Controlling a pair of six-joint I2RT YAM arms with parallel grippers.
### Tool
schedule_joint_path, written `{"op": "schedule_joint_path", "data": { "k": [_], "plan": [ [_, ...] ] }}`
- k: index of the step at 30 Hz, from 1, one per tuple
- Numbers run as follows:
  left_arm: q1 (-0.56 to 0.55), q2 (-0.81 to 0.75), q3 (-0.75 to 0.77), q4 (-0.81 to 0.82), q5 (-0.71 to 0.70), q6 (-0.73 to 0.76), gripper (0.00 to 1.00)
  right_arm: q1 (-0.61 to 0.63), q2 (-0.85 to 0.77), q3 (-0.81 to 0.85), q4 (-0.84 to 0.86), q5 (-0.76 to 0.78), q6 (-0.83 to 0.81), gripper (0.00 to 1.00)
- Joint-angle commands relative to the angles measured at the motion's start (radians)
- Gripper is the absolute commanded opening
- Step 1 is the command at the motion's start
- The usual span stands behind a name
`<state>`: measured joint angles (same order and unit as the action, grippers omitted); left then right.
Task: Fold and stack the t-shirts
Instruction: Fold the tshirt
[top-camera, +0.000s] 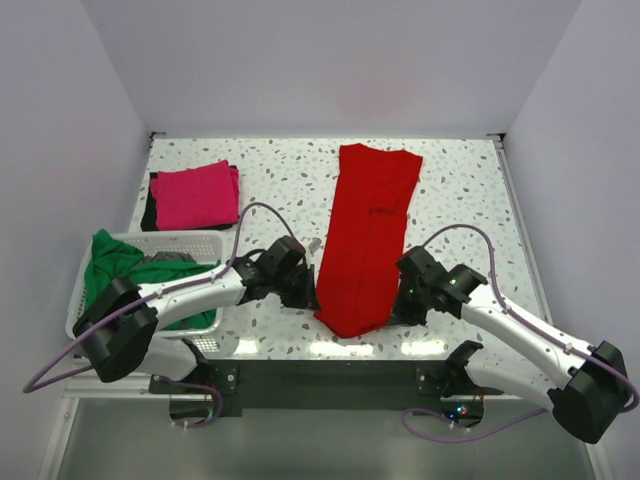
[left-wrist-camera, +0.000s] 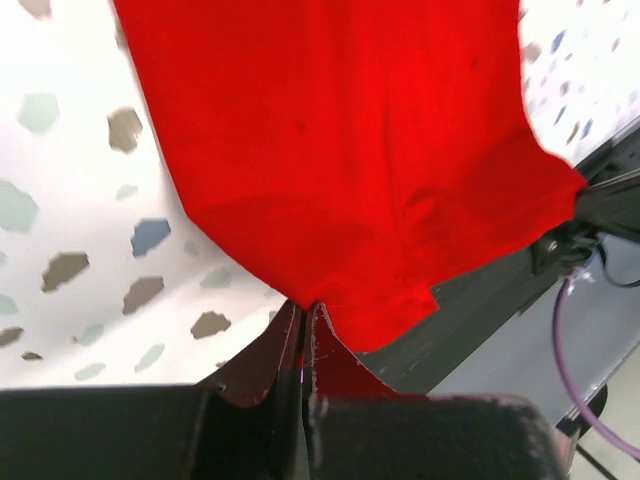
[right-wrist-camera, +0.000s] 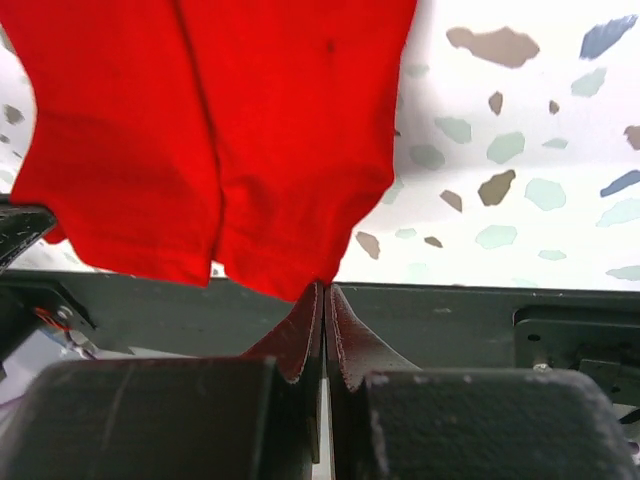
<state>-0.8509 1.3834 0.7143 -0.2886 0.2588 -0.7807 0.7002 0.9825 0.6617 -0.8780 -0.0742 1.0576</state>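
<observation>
The red t-shirt (top-camera: 365, 235) lies folded into a long strip down the middle of the table, its near end at the front edge. My left gripper (top-camera: 311, 297) is shut on its near left corner (left-wrist-camera: 300, 290). My right gripper (top-camera: 392, 312) is shut on its near right corner (right-wrist-camera: 315, 270). The magenta-pink t-shirt (top-camera: 195, 194) lies folded at the back left. The green t-shirt (top-camera: 120, 262) is bunched in the white basket (top-camera: 205, 244) at the left.
A dark cloth (top-camera: 150, 212) sticks out under the pink shirt. A grey garment (top-camera: 172, 260) lies in the basket beside the green one. The table's dark front rail (top-camera: 320, 375) runs just below the red shirt's near end.
</observation>
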Motion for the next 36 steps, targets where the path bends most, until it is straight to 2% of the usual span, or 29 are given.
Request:
{"op": "schedule_joint_path", "data": {
  "k": [1, 10, 13, 20, 25, 36],
  "plan": [
    [0.044, -0.029, 0.062, 0.037, 0.022, 0.028, 0.00, 0.004, 0.030, 0.078, -0.053, 0.109, 0.022, 0.00],
    [0.101, 0.104, 0.183, 0.063, 0.065, 0.080, 0.00, -0.008, 0.163, 0.234, -0.064, 0.231, -0.034, 0.00],
    [0.128, 0.141, 0.229, 0.069, 0.076, 0.095, 0.00, -0.047, 0.200, 0.262, -0.056, 0.246, -0.073, 0.00],
    [0.208, 0.305, 0.368, 0.072, 0.120, 0.135, 0.00, -0.227, 0.294, 0.314, 0.033, 0.183, -0.197, 0.00],
    [0.262, 0.428, 0.505, 0.068, 0.148, 0.149, 0.00, -0.297, 0.442, 0.424, 0.057, 0.175, -0.297, 0.00],
    [0.355, 0.667, 0.787, 0.062, 0.226, 0.155, 0.00, -0.410, 0.656, 0.614, 0.083, 0.191, -0.429, 0.00]
  ]
}}
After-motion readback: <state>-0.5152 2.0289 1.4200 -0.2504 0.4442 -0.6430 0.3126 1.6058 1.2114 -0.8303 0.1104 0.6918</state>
